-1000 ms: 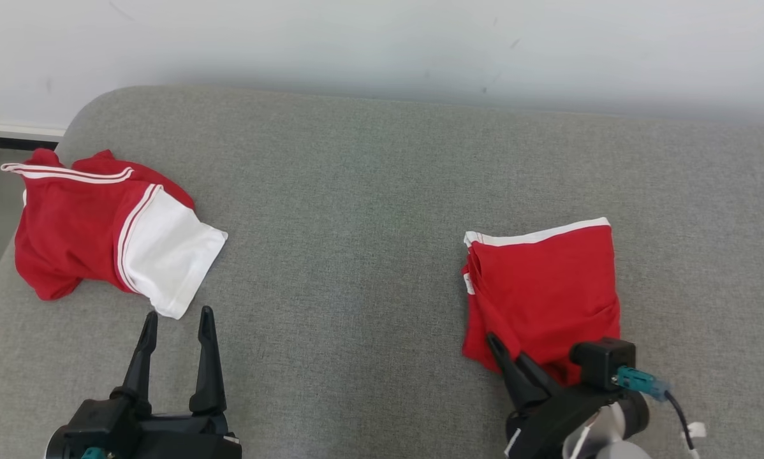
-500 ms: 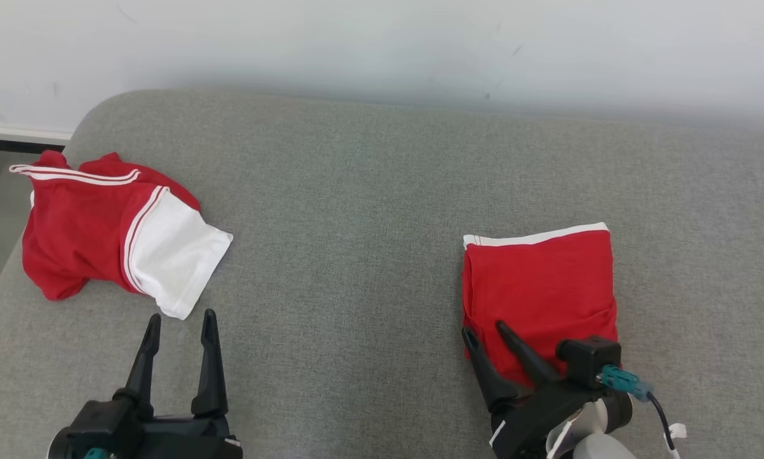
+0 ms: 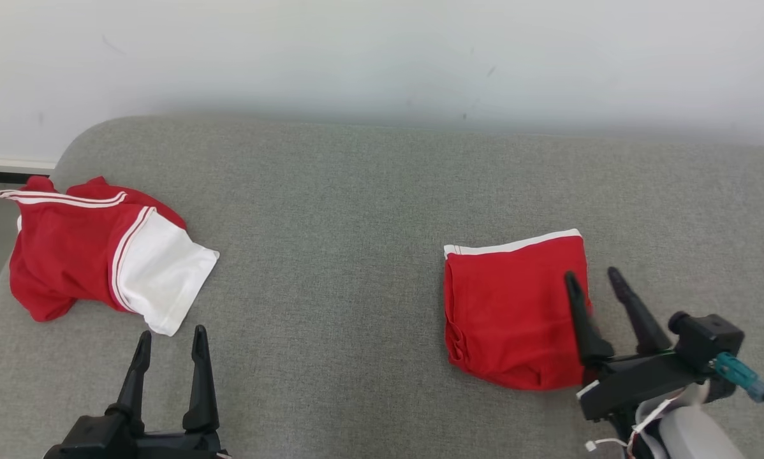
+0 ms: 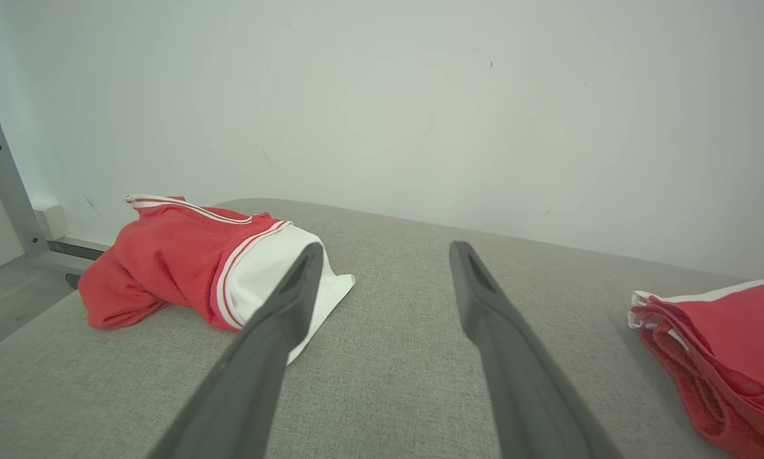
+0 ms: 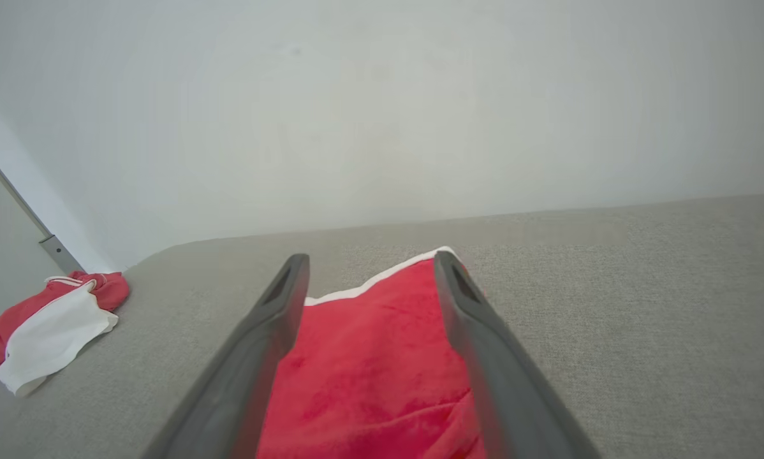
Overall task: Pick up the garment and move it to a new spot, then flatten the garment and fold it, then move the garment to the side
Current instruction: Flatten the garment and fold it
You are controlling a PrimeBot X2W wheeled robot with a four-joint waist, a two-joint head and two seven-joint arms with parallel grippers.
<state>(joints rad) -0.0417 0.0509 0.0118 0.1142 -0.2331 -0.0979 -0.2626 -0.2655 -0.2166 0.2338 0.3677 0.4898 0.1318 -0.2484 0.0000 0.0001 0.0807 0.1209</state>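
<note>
right arm pose: enters the head view at 5 o'clock. Pale forearm and dark wrist sit low over the grey cushion (image 3: 356,210), fingers pointing toward 11 o'clock.
left arm pose: base at 7 o'clock of the head view, fingers pointing to 12 o'clock. Its wrist camera looks along the cushion at a shallow angle.
counts: 2 garments, 2 grippers, 2 long dark fingers each.
right gripper (image 3: 589,275): fingers spread wide, clamped on nothing. In the head view one finger crosses the right edge of the folded red garment (image 3: 509,312) and the other is over bare cushion at 3 o'clock of it. In the right wrist view red cloth shows in the gap between both fingers (image 5: 261,363). Cannot tell whether a finger touches the cloth.
left gripper (image 3: 171,333): fingers apart, empty. Tips are at 6 o'clock of the crumpled red-and-white garment (image 3: 88,255), just short of its white sleeve corner, over bare cushion.
folded red garment: lies flat at 4 o'clock on the cushion. White trim band runs along its 12 o'clock edge, stacked fold layers show on its 9 o'clock edge.
crumpled red-and-white garment: at 9 o'clock on the cushion near the rounded corner, well apart from the folded one.
background: white wall (image 3: 382,57) at 12 o'clock.
</note>
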